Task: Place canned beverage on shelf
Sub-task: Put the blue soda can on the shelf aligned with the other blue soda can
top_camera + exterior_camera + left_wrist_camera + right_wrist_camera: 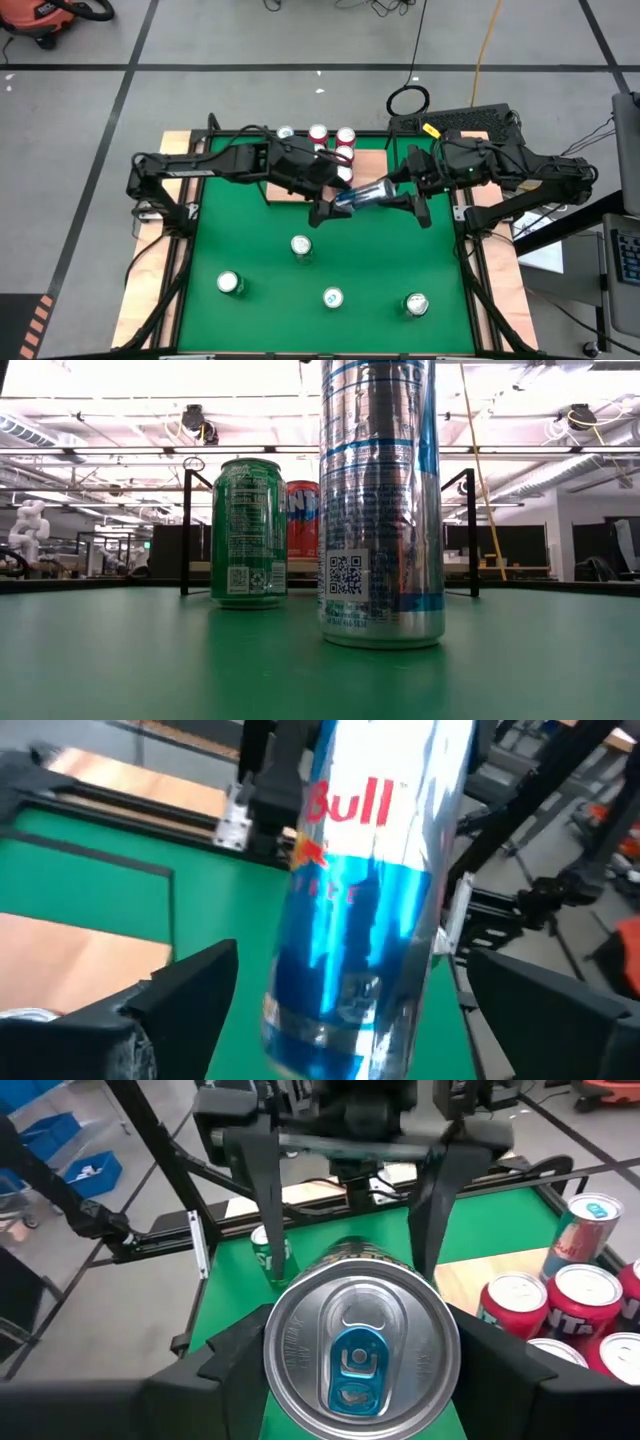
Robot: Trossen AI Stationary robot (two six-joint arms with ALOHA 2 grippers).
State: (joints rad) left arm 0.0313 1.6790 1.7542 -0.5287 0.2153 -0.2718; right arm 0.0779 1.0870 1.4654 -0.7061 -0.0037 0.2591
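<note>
Handover mid-air above the green mat (250, 250), near the shelf (372, 162): right gripper (400, 192) pinches the slim blue can (362, 194); left gripper (335, 208) jaws spread around its other end. A few cans (331, 138) already shelved; four wait on desk.

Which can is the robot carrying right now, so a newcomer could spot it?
Look above the middle of the green mat, just in front of the shelf. Between the two arms, the blue-and-silver can lies sideways in mid-air, held by the right gripper. Every other can stands upright.
</note>
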